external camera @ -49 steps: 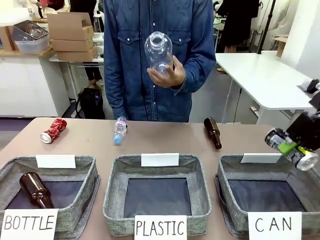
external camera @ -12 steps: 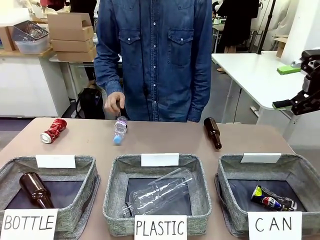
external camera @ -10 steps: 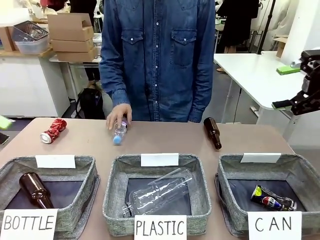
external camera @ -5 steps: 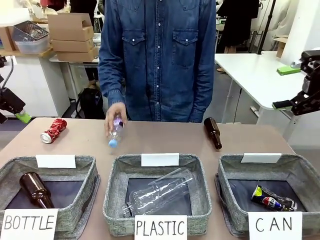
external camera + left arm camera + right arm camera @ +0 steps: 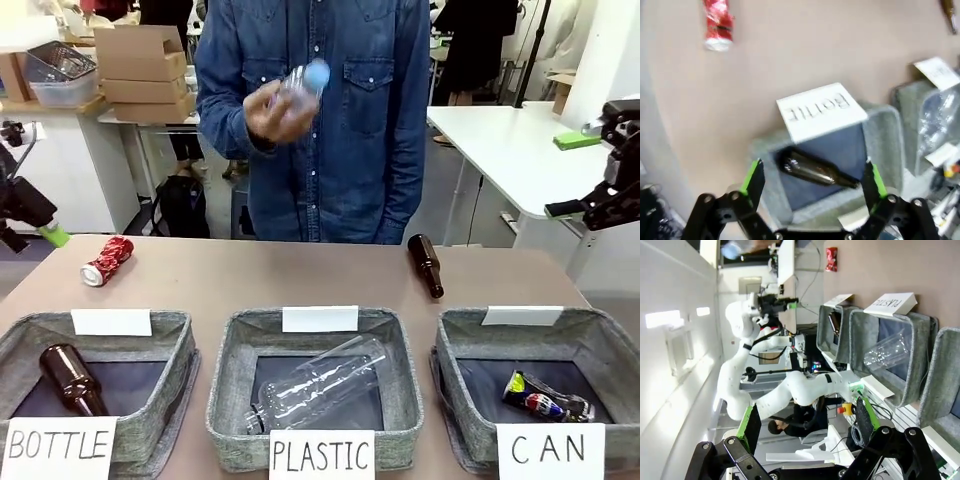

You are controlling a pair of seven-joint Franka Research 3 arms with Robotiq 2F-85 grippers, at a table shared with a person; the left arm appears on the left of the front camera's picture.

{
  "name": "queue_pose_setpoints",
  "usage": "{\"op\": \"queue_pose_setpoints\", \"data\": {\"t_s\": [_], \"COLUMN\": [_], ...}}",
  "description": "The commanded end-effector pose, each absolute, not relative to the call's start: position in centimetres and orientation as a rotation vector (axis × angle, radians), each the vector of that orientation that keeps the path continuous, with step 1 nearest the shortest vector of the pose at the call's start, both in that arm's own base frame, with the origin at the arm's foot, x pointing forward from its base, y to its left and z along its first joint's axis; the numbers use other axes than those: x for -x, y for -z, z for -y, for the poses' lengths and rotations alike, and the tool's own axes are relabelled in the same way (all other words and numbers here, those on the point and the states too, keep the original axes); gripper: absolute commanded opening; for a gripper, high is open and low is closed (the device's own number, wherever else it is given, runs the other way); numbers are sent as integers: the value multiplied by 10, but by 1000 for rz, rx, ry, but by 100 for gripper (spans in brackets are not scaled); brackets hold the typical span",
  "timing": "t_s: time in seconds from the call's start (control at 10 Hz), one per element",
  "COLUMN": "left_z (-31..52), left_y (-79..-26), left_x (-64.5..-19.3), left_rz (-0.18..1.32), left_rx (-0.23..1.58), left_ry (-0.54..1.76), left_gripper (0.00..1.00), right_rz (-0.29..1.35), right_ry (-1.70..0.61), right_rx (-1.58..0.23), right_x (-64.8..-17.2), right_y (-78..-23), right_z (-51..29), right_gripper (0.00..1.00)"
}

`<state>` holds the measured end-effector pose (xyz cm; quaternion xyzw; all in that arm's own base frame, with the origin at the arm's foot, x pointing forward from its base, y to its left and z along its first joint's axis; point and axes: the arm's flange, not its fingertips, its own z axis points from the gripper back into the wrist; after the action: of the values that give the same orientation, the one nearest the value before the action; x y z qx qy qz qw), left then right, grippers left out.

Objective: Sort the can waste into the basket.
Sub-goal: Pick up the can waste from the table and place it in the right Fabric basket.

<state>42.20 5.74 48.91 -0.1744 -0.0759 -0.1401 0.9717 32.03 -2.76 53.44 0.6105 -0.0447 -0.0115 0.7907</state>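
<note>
Hand-lettered white cards on the near walls of three grey woven-fabric baskets read "BOTTLE", "PLASTIC" and "CAN", from the robot's left to its right. Another card stands on each far rim.

The CAN basket [image 5: 455, 330] is rectangular with a dark lining and holds the Pepsi can [image 5: 545, 400]. The can is dark blue-black and dented, lying on its side on the lining, long axis roughly left to right, its round red, white and blue mark facing up.

The red can [image 5: 107, 261], shiny and crumpled, lies on its side on the brown tabletop [image 5: 300, 285] behind the BOTTLE basket [image 5: 185, 350], well apart from the CAN basket. Its long axis runs diagonally, silver top toward the near left.

A brown glass bottle [image 5: 70, 380] lies in the BOTTLE basket and a clear ribbed plastic bottle [image 5: 315, 385] in the PLASTIC basket [image 5: 225, 370]. A second brown glass bottle [image 5: 425, 265] lies on the table behind the CAN basket, neck toward the robot. The person's hand [image 5: 265, 112] holds a small clear bottle [image 5: 300, 82] with a blue cap at chest height.

The left gripper [image 5: 813, 170] hangs over the BOTTLE basket, jaws spread wide and empty. The right gripper [image 5: 806, 415] is raised off to the right, jaws likewise apart, gripping nothing.
</note>
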Motion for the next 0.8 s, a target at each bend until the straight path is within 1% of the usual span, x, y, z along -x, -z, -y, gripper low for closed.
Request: {"op": "queue_pose_setpoints", "data": {"t_s": [0.0,0.1,0.3,0.6,0.7], "left_z": [-73,-70,-68,-69,-68], "left_y": [-469,-447,-400,-355,-337], "left_x": [-513,-543,-592,-620,-625], "left_rz": [179,174,61,18,31], "left_rx": [292,306,283,241,208], "left_ry": [193,238,250,198,176], "left_gripper": [100,100,100,100,100], "right_rz": [103,103,103,103,103], "right_ry": [3,3,3,3,3], "right_rx": [-1309,-1309,-1309,-1309,-1309], "right_x": [-320,-320,-320,-320,-320], "right_y": [-535,-535,-535,-535,-535], "right_z": [29,29,29,29,29], "right_gripper": [100,100,100,100,100]}}
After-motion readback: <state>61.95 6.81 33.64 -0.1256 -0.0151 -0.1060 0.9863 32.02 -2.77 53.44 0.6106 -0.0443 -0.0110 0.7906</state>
